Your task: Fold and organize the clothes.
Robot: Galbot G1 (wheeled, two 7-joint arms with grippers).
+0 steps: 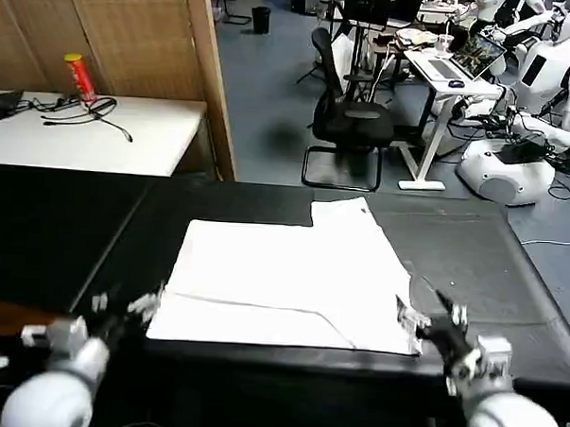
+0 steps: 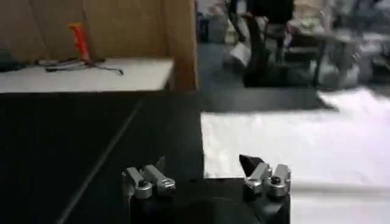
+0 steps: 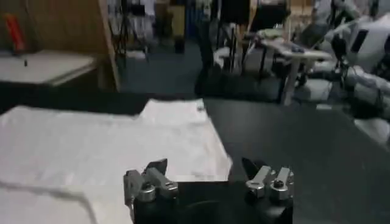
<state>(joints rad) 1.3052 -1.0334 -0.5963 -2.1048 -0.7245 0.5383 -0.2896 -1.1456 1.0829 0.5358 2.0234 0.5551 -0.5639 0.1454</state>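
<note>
A white T-shirt (image 1: 292, 280), the clothes, lies flat on the black table (image 1: 473, 250), plain side up. A fold edge runs across its near part and one sleeve (image 1: 342, 211) sticks out at the far side. My left gripper (image 1: 125, 306) hovers open at the shirt's near left corner, holding nothing. In the left wrist view the gripper (image 2: 204, 163) has the shirt (image 2: 292, 140) just ahead of one jaw. At the near right corner my right gripper (image 1: 435, 310) is open too. In the right wrist view its jaws (image 3: 204, 165) straddle the edge of the shirt (image 3: 103, 146).
A white side table (image 1: 128, 136) with a red can (image 1: 80, 77) and cables stands at the far left in front of a wooden partition (image 1: 210, 78). A black office chair (image 1: 351, 112), desks and white robots (image 1: 547, 64) fill the room beyond. Bare black tabletop flanks the shirt.
</note>
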